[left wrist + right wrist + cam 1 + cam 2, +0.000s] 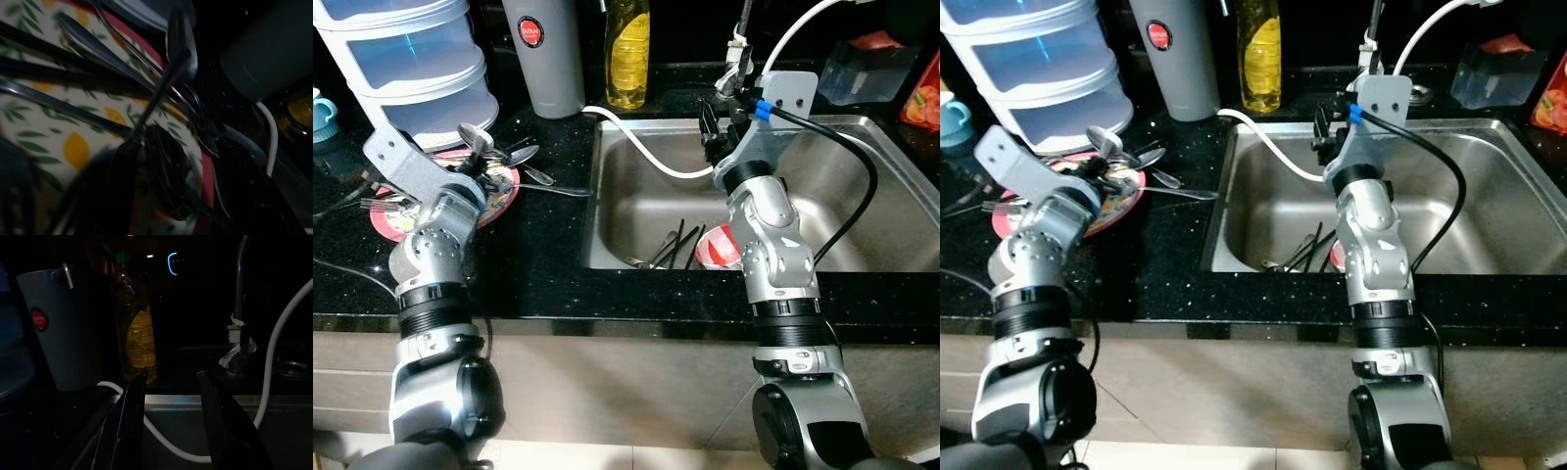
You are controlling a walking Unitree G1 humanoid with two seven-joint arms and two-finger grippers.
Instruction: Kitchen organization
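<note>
Spoons lie heaped on a patterned plate on the black table, left of the sink. The left tool sits down among them; whether its fingers grip one cannot be told. The right tool hovers over the sink, fingers apart. Judged step: picking cutlery; next, a clean lift.

You see two silver jointed arms with ribbed black collars; a black cable with a blue connector loops along the right one.
</note>
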